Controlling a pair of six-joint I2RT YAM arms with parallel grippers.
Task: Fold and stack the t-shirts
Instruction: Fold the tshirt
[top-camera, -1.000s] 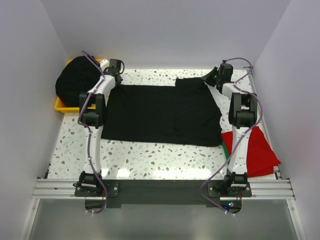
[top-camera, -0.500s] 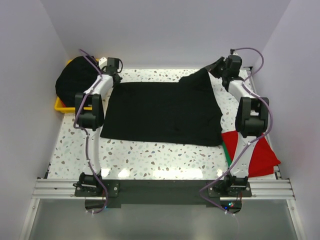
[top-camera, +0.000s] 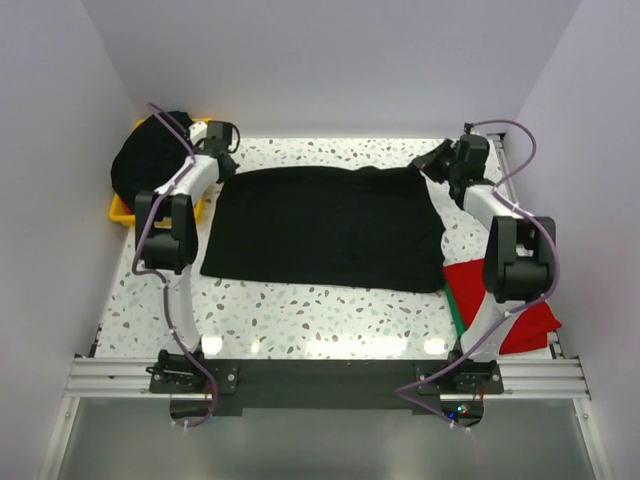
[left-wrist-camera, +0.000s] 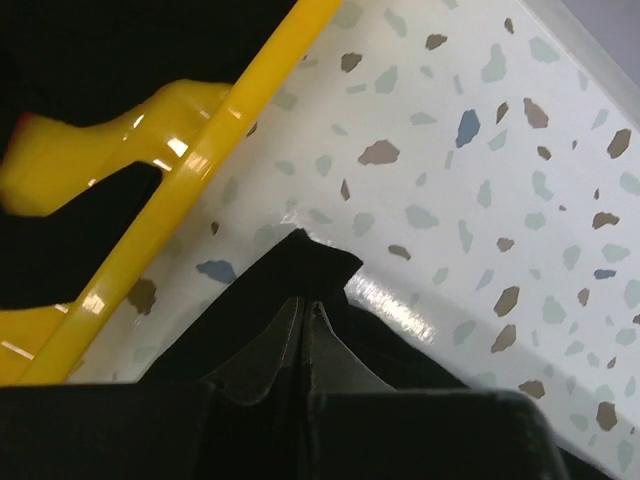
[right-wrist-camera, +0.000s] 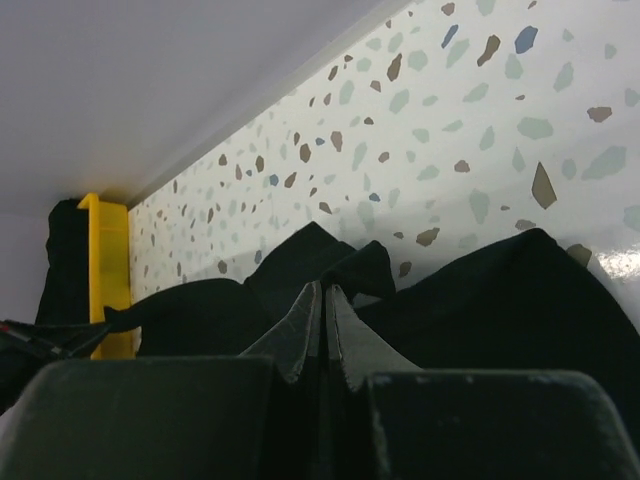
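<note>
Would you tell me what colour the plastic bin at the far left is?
The plastic bin is yellow, clearest in the left wrist view.

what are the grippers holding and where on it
Both hold the spread black t-shirt: the left gripper pinches its far left corner, the right gripper its far right corner.

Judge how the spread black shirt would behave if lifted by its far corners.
Probably floppy: the shirt bunches into folds at the right gripper. It would likely sag in the middle, being pinched only at corners by it and the left gripper.
</note>
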